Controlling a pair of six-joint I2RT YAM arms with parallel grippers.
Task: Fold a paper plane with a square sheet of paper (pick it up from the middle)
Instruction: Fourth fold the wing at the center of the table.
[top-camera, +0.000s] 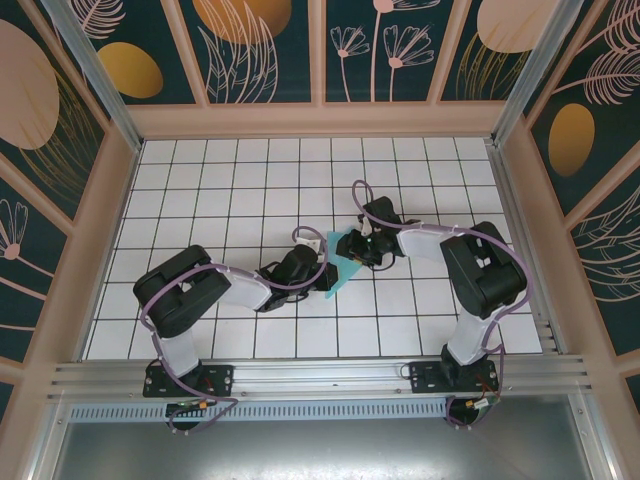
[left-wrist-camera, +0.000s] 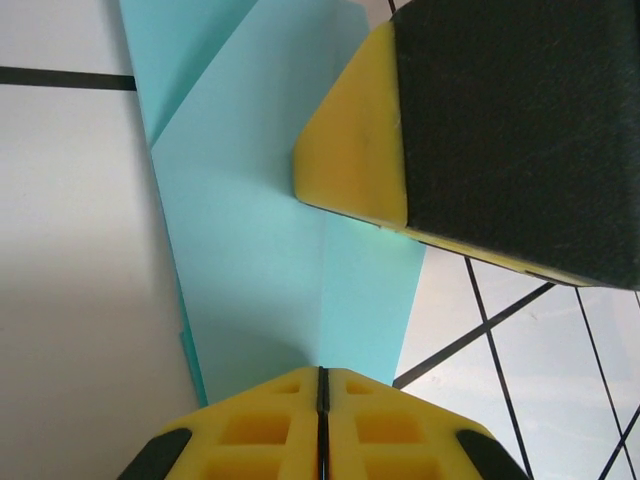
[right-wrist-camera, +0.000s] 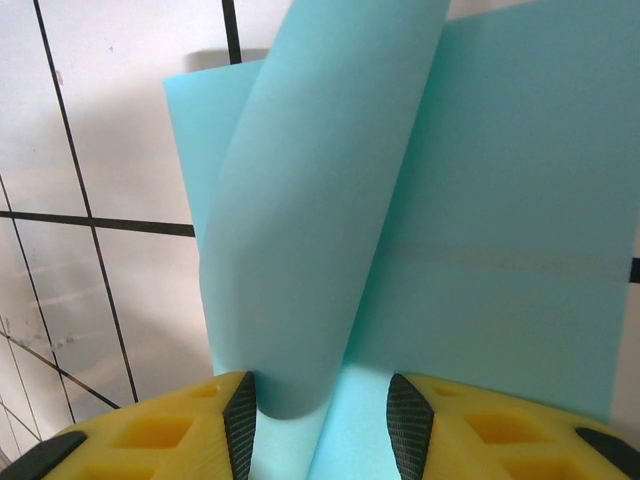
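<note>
Presently: Curled Flap Standing Between the Right Fingers

A thin light-blue paper sheet (top-camera: 338, 274), partly folded, is found at the middle of the white gridded bench (top-camera: 230, 190), between both arms. The left fingers (left-wrist-camera: 290, 395) are pressed together at its near edge, in line with a crease. The right fingers (right-wrist-camera: 470, 415) are held apart, with a curled flap rising between them and running away ahead. The right arm is judged better placed.

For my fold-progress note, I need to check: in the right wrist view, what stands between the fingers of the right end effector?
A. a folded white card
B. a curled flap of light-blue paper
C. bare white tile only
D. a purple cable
B: a curled flap of the light-blue paper rises out of the gap of the right end effector, whose fingers stand apart.
</note>
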